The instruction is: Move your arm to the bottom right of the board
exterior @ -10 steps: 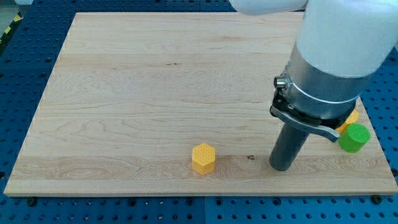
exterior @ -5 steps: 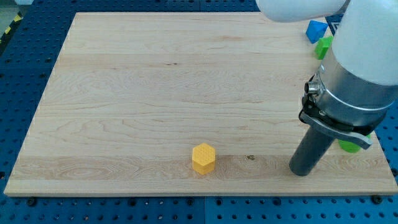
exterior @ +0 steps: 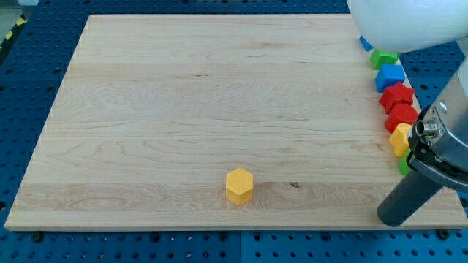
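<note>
Camera view has my tip (exterior: 395,221) sitting low and right of the yellow hexagon block (exterior: 239,185), basically at the board (exterior: 183,102) corner; no jaws on this stiff rod, so nothing to grab, just slide.

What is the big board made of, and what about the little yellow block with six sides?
The board looks like pale wood with a smooth finish: long grain lines and a small dark knot show. The yellow hexagonal block looks like matte plastic: even colour, crisp edges, no grain. Painted wood is possible.
</note>
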Available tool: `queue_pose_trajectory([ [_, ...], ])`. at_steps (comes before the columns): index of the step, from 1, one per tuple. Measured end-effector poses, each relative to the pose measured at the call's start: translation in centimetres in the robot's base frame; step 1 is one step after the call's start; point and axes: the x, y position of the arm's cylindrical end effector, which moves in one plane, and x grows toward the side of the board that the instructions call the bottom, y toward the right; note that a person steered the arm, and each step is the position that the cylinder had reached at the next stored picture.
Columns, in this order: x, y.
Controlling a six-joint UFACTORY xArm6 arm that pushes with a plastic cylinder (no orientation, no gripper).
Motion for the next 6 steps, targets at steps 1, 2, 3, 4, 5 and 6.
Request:
queue_pose_trajectory([
  [1, 0.0, 0.0],
  [2, -0.1, 0.2],
  [3, 0.0, 1.0],
  [4, 0.0, 2.6],
  [5, -0.1, 4.9],
  [6, -0.1, 8.3],
])
